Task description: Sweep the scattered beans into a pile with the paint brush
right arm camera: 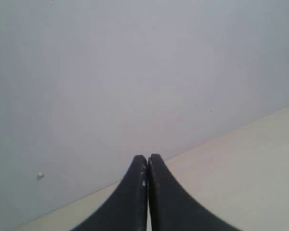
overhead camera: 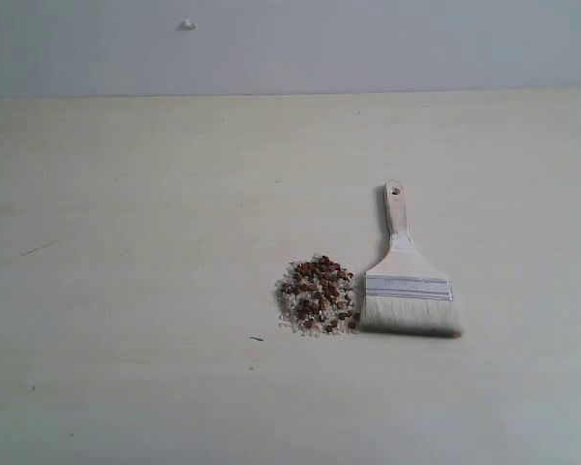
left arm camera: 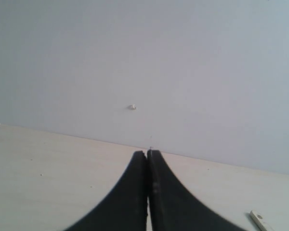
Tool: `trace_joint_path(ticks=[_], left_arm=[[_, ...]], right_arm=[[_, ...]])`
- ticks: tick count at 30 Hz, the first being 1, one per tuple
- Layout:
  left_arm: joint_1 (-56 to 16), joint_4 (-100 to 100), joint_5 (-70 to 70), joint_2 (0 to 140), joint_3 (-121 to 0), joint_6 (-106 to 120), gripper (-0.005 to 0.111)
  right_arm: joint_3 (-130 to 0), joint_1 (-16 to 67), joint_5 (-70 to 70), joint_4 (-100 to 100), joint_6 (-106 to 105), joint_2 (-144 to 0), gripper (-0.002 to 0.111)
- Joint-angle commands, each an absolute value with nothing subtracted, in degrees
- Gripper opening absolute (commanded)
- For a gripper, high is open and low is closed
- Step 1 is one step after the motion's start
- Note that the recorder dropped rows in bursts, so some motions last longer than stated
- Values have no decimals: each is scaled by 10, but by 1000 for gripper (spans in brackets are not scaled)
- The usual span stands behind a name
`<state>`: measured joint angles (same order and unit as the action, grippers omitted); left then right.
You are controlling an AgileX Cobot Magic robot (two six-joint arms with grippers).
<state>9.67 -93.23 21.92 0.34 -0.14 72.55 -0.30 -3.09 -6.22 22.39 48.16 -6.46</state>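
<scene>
The beans lie as one compact pile (overhead camera: 317, 295) of reddish-brown pellets and whitish crumbs near the middle of the pale table (overhead camera: 126, 291). Just right of it the paint brush (overhead camera: 407, 281) lies flat, cream bristles toward the near edge and touching the heap's right side, wooden handle pointing away. No arm shows in the exterior view. My left gripper (left arm camera: 147, 153) is shut with nothing between its black fingers; the tip of the brush handle (left arm camera: 259, 220) peeks in at a corner of its view. My right gripper (right arm camera: 148, 157) is shut and empty too, facing the wall.
A grey wall (overhead camera: 368, 39) stands behind the table, with a small white fitting (overhead camera: 187, 24) on it. A dark speck (overhead camera: 257, 338) lies on the table left of and nearer than the pile.
</scene>
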Motion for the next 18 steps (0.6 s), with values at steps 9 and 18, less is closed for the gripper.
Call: trace_joint_path(ticks=[9,18], left_arm=[[93,-932,220,0,0,727,0],[93,-932,220,0,0,727,0]], right_arm=[[0,-33,-59,229,406,-61,0],[0,-33,-59,229,333,-60,0]])
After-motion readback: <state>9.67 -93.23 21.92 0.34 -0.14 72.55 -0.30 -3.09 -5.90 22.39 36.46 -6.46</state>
